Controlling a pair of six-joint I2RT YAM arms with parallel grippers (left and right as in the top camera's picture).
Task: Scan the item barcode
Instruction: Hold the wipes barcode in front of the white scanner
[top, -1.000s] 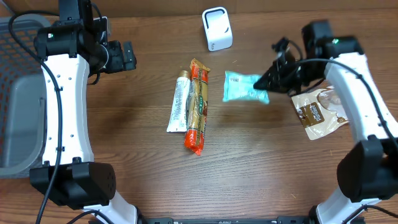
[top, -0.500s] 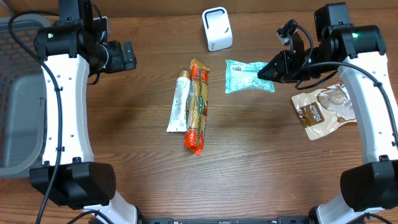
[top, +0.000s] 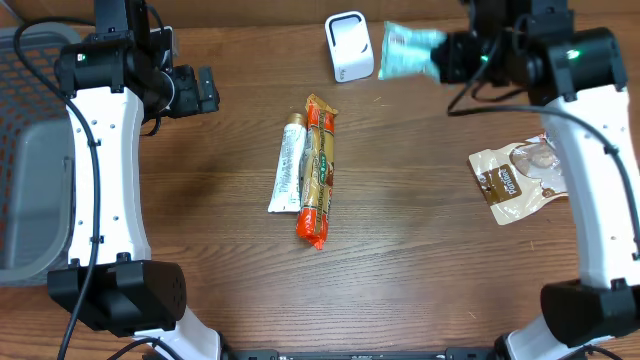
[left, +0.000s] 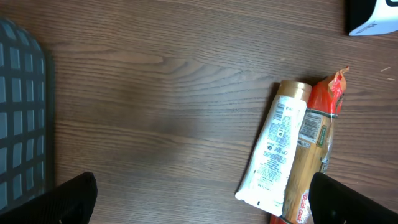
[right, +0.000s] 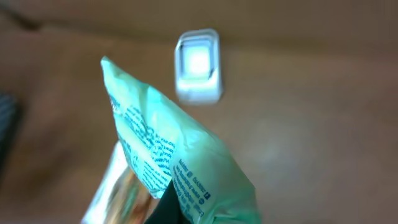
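Left gripper (top: 205, 90) – jaws wide, empty, up-left near basket (top: 20, 150). Scanner (top: 349, 47) at table's far edge. Teal pouch (top: 408, 50) aloft just right of it, pinched at its right end by right gripper (top: 452, 57), clamped tight. Likely step: present barcode – turn printed face toward scanner window, hold flat and steady, avoid creasing code. Count: one basket, one tube (top: 288, 165), one orange packet (top: 318, 170), one scanner, one teal pouch, one brown pouch (top: 515, 180).

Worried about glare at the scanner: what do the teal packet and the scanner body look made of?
The teal packet looks like thin flexible plastic film with a soft sheen: it bends and creases, and carries printed text. The scanner is likely hard white plastic, smooth, with rounded moulded corners.
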